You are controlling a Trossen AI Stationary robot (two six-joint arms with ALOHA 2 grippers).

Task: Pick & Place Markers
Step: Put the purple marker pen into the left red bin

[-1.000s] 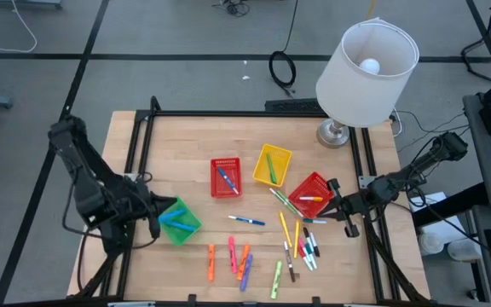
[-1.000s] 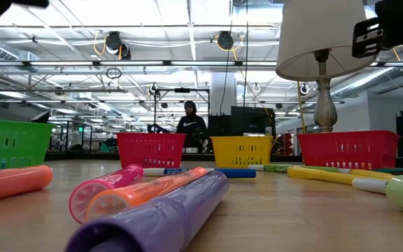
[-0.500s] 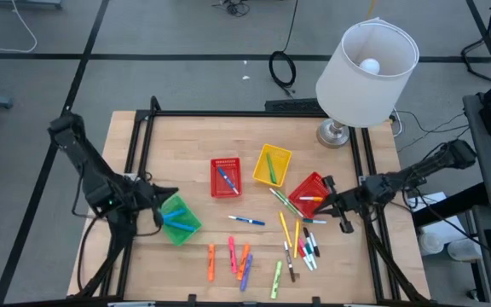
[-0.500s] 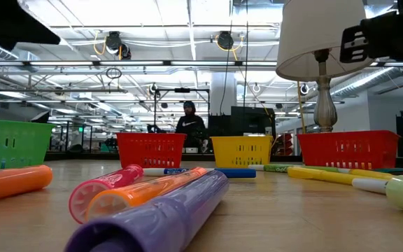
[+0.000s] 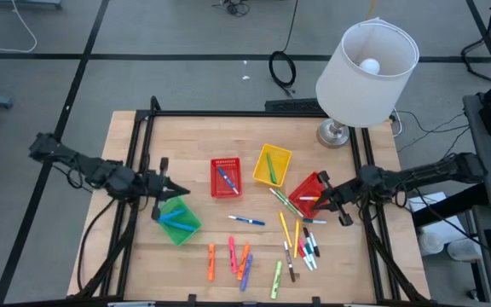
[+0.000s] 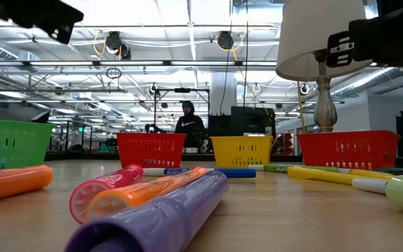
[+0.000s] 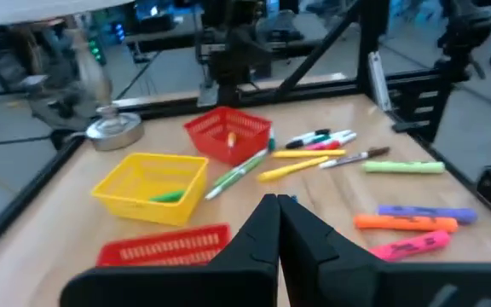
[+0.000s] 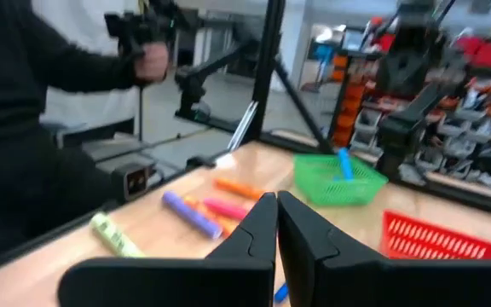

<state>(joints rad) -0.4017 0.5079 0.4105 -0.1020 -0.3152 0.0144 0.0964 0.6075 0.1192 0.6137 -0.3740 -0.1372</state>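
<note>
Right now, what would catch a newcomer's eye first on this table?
Probably the big white lamp at the far right corner. Next, the loose markers scattered across the near half, by the tilted red basket and the green basket at left.

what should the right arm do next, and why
Probably open the right claw, which hangs shut and empty over the tilted red basket, and swing it to the loose markers on the table beside that basket. The left claw is moving by the green basket.

two red baskets (image 5: 225,177), a yellow basket (image 5: 272,165) and a green basket (image 5: 177,220) are sitting among orange, pink, purple, yellow and blue markers (image 5: 244,262) on pale wood.
</note>
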